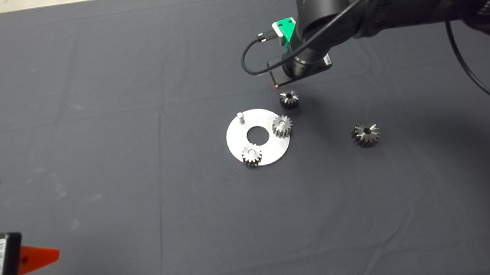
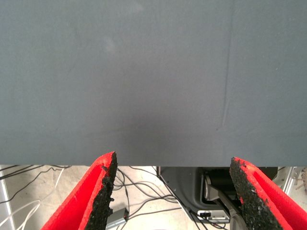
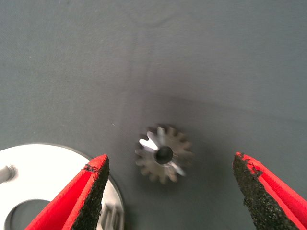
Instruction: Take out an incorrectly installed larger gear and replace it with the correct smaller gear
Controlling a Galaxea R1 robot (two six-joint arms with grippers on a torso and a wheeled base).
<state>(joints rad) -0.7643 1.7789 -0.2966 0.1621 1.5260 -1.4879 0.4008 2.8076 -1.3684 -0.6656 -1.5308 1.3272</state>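
The smaller gear [image 1: 289,99] lies flat on the mat just beyond the round steel plate [image 1: 236,143]. In the right wrist view it [image 3: 164,153] sits between my open fingers, lower than the pads. My right gripper [image 3: 170,165] hangs over it, and from above [image 1: 298,66] its fingers are hidden under the wrist. The larger gear [image 1: 365,134] lies on the mat to the right of the plate. The plate carries two small gears [image 1: 282,126] [image 1: 251,155] and one bare pin [image 1: 240,117]. My left gripper [image 1: 41,257] waits open at the lower left edge.
The plate's edge [image 3: 43,167] and its bare pin [image 3: 7,172] show beside one of my right fingers [image 3: 93,191]. The left wrist view shows bare mat [image 2: 153,81] between open fingers, with cables on the floor [image 2: 139,191] beyond the mat's edge.
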